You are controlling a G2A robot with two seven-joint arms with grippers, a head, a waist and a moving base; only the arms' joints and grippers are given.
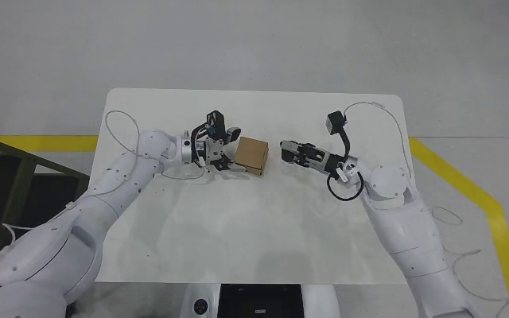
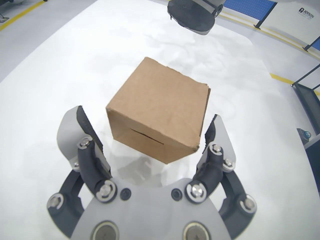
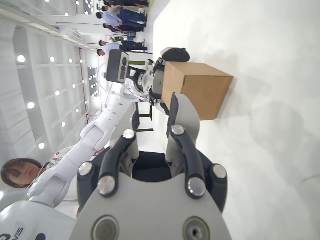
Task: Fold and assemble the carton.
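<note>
Carton (image 1: 252, 156) on the white table (image 1: 238, 246), toward the far middle, standing flat between the two arms. It reads as a closed brown cube: every face on show is shut and the corners are square. The face toward the left gripper (image 2: 148, 113) carries a thin slit (image 2: 147, 136). At the far upper corner the board edges look doubled (a tucked flap, probably).

Left gripper is spread wide, its fingers (image 2: 85, 128) flanking the carton's near end, one to each side. One pad sits just beside a lower corner; whether it touches cannot be told. Nothing is clamped.

Right gripper (image 1: 284, 149) is across from it, tip near the opposite face with a small gap between. Its fingers stand only a little apart, with nothing between them.

Step in hand, as judged: the folding looks done or nearly so, and this looks like the last squaring-up or the letting go. The next move would call for checking that the closing flap is home. If it needs a push, one gripper should brace the far side so the light box does not skid on the smooth top. Pressure should be gentle, since thin board dents.

Contents: the carton is the one container here, and because it is shut all round, what is inside cannot be seen.
</note>
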